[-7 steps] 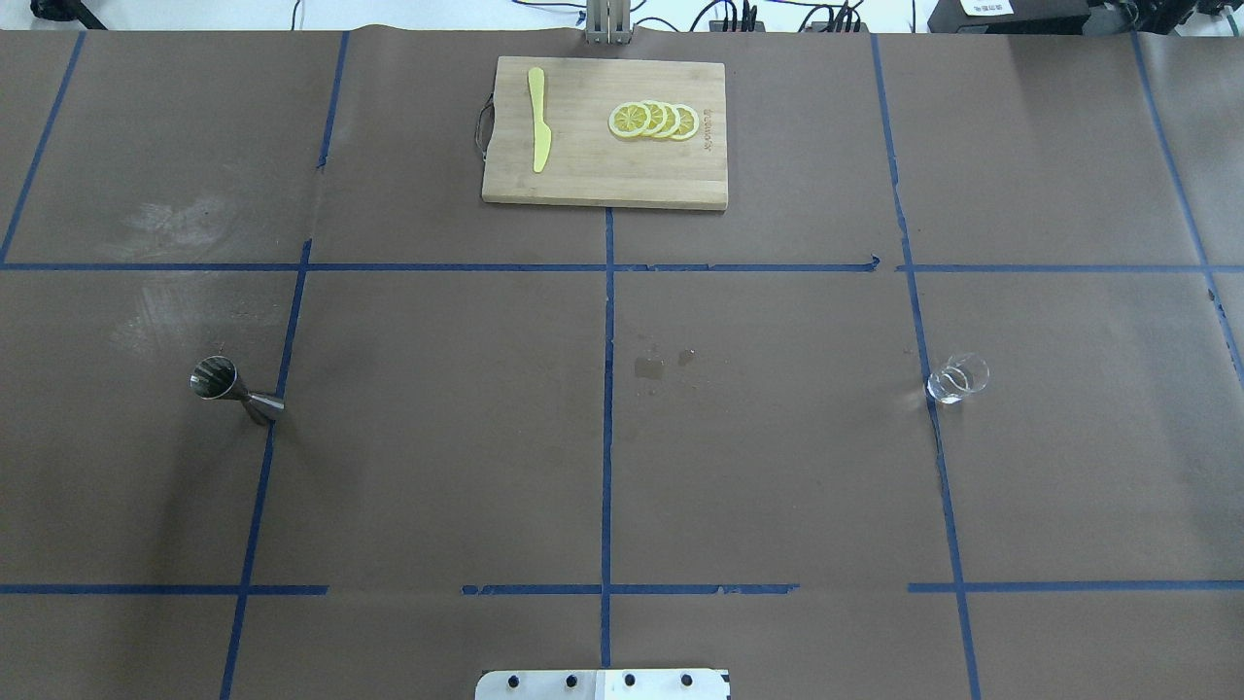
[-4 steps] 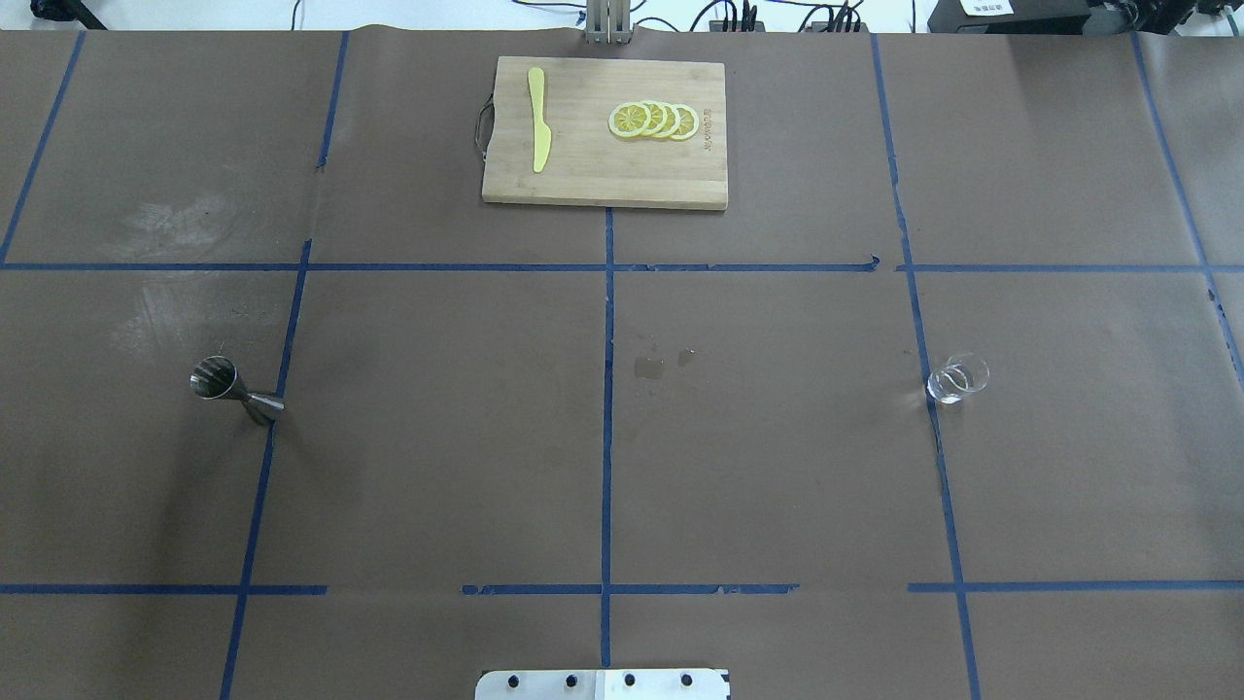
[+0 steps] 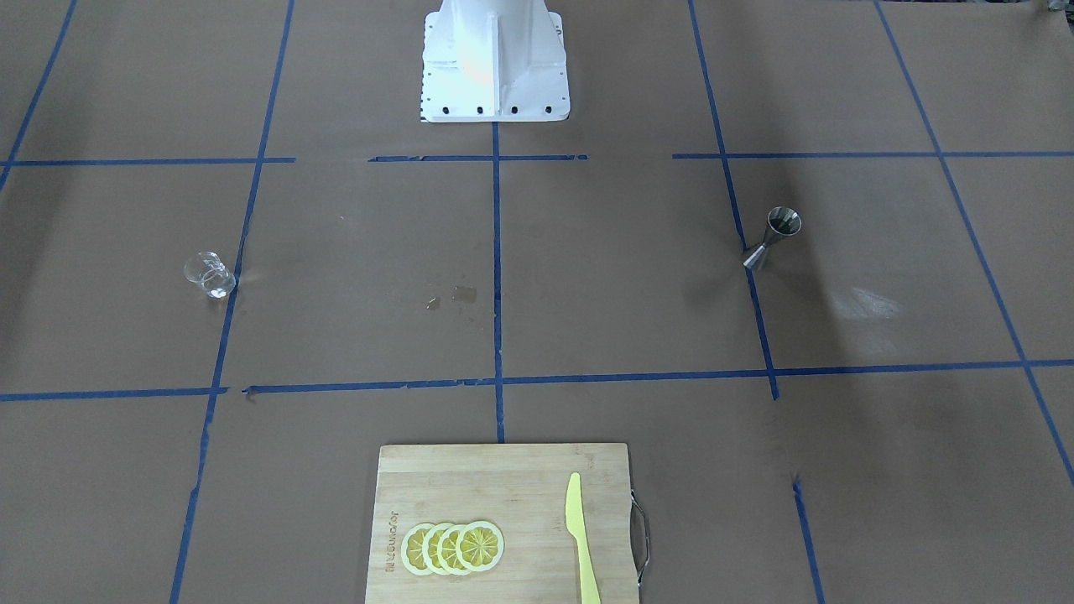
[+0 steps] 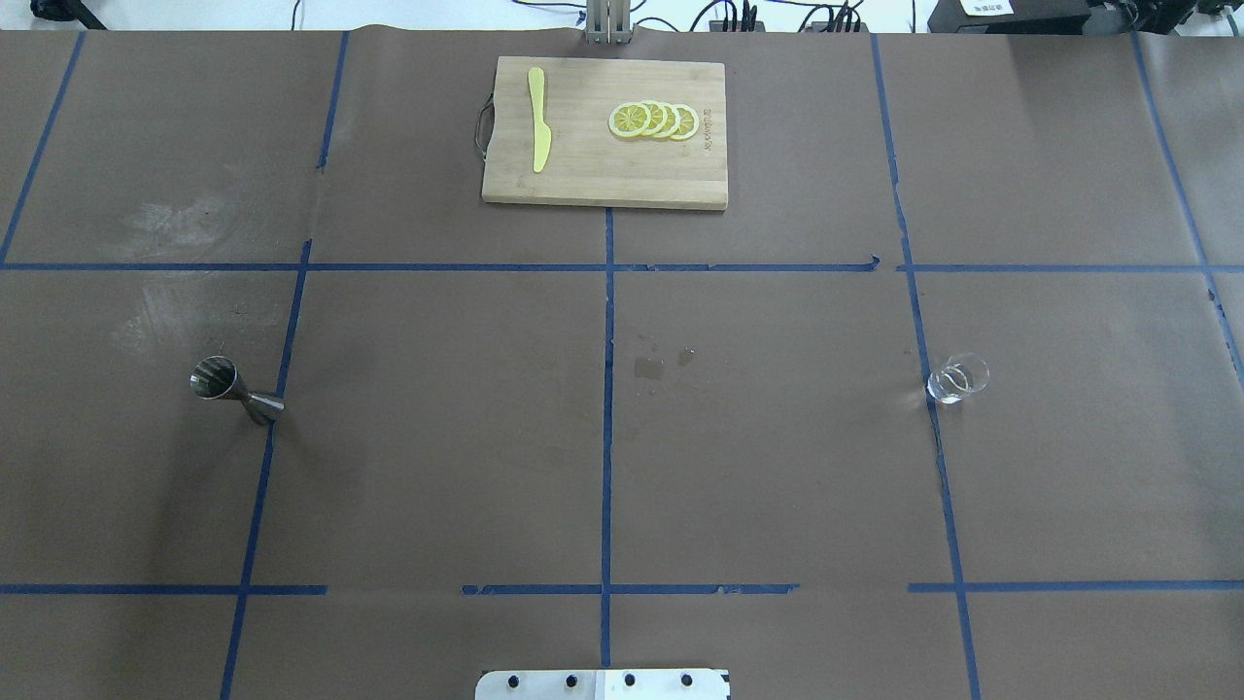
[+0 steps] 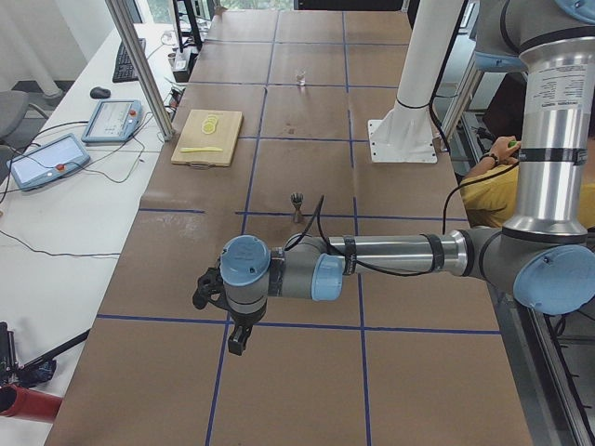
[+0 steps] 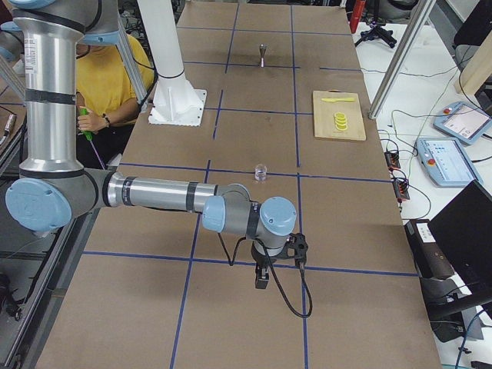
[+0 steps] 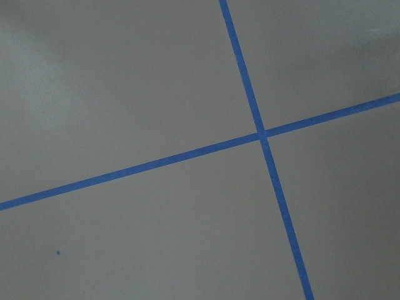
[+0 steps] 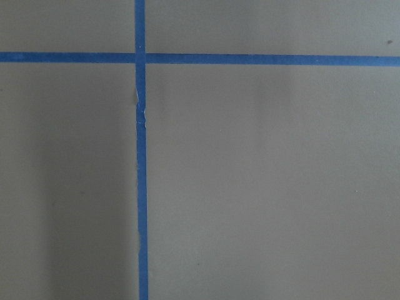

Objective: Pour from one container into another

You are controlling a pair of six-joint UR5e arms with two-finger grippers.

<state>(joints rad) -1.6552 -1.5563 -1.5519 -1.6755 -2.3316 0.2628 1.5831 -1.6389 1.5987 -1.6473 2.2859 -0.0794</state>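
The clear glass cup (image 4: 957, 380) stands upright on the table's right side, also in the front view (image 3: 210, 275) and both side views (image 5: 300, 77) (image 6: 260, 172). The steel jigger (image 4: 236, 390) stands upright on the left side (image 3: 772, 238) (image 5: 297, 206) (image 6: 263, 54). My left gripper (image 5: 236, 341) hangs high over the table's left end, well short of the jigger. My right gripper (image 6: 261, 278) hangs over the right end, away from the cup. Both show only in the side views, so I cannot tell if they are open or shut. The wrist views show bare paper and blue tape.
A wooden cutting board (image 4: 583, 170) lies at the far middle with lemon slices (image 4: 654, 120) and a yellow knife (image 4: 537, 120). Small wet spots (image 4: 649, 367) mark the centre. The white robot base (image 3: 493, 59) stands at the near edge. A person in yellow (image 6: 115, 77) sits behind it.
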